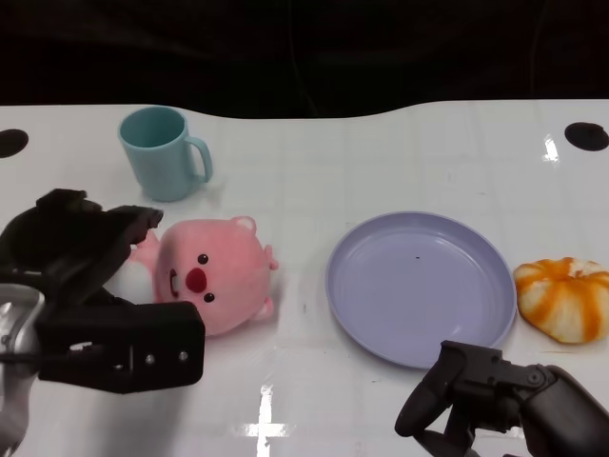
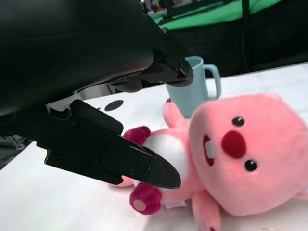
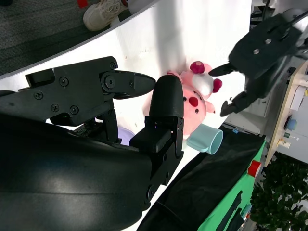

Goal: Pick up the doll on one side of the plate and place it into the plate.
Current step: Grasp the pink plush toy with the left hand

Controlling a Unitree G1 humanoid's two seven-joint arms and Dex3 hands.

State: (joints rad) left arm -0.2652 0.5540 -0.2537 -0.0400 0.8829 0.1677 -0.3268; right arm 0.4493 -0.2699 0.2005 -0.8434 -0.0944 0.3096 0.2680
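Left hand (image 1: 90,286), black and two-fingered, sits spread around the doll's far side, fingers apart and holding nothing, one reaching behind the toy and another in front of it. That bracketing looks like a set-up for a sideways grasp, though I cannot tell whether any finger touches the plush yet.

Next in size, the round lilac plastic plate (image 1: 381,314) lies flat with nothing in it, well placed as the target just to the doll's right.

Lying on its back, face up, the pink plush doll with a red nose (image 1: 209,276) rests on the white table (image 1: 381,152) between hand and plate, near the plate but apart from it.

Right hand (image 1: 476,400) waits low by the plate's near rim, fingers loosely curled and holding nothing.

Behind the doll stands a pale teal mug (image 1: 160,152); an orange-and-white pumpkin-shaped plush (image 1: 563,297) sits just beside the plate's right edge.
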